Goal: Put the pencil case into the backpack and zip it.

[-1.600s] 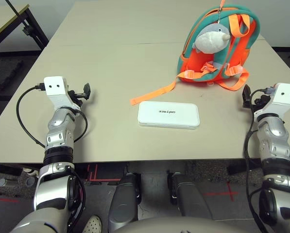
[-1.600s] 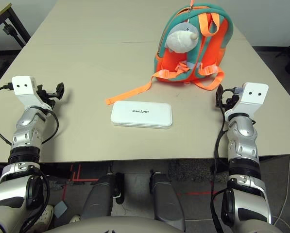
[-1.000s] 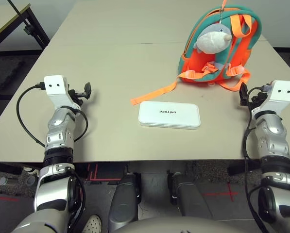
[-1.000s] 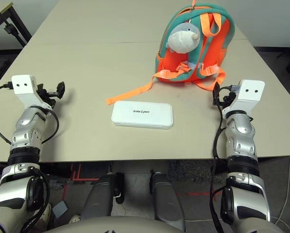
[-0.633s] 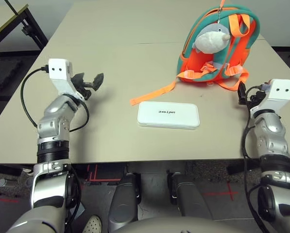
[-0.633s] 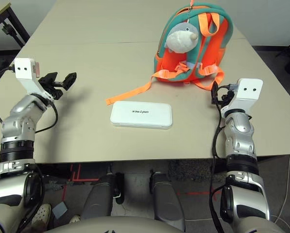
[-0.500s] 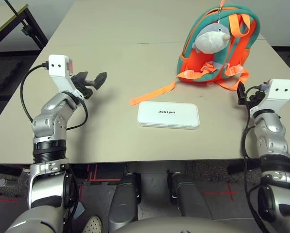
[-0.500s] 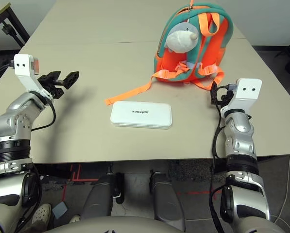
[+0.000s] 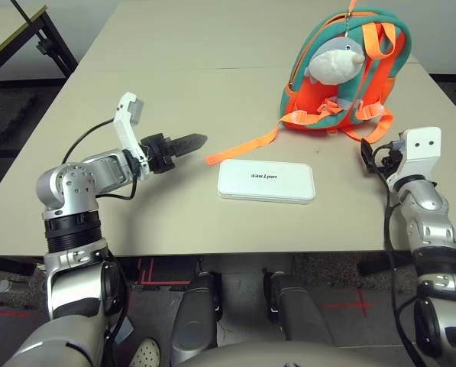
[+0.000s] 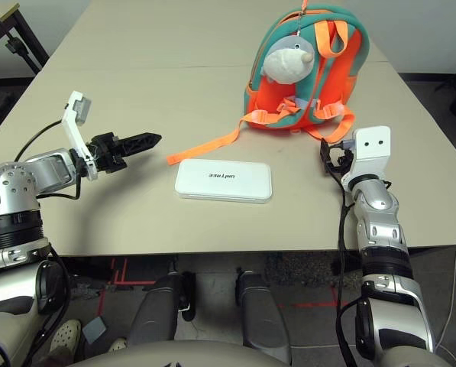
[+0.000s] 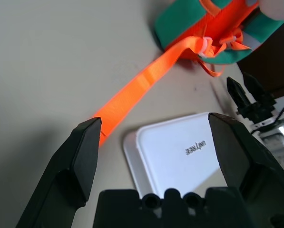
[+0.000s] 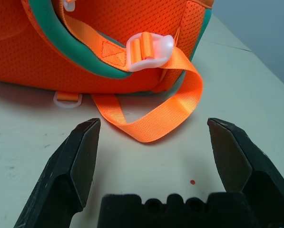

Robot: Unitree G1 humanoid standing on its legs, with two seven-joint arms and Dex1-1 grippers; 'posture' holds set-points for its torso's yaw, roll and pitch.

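**Counter contents: case, backpack, two empty end effectors**

Item 1. Pencil case [image 9: 266, 181]: flat, white, rounded corners, small grey lettering on its upper face. Lies flat on the beige counter [image 9: 174, 84], near the front edge, roughly central. Nothing touches it. All other places below are given relative to this case.

Item 2. Backpack [image 9: 342, 73]: orange body, teal trim, standing upright behind the case and to its right, well apart from it. A grey plush toy [image 9: 333, 61] hangs on its front. One long orange strap [image 9: 243, 147] trails from the backpack's base across the counter, its free end lying just beyond the case's far left corner (close to it, whether touching cannot be told).

Item 3. Left end effector [image 9: 183, 143]: to the left of the case, above the counter, fingers pointing toward the strap's free end and the case. Fingers spread wide, nothing between them.

Item 4. Right end effector [image 9: 370, 159]: to the right of the case, near the backpack's base, facing a loop of orange webbing [image 12: 153, 116] on the counter. Fingers spread wide, empty.
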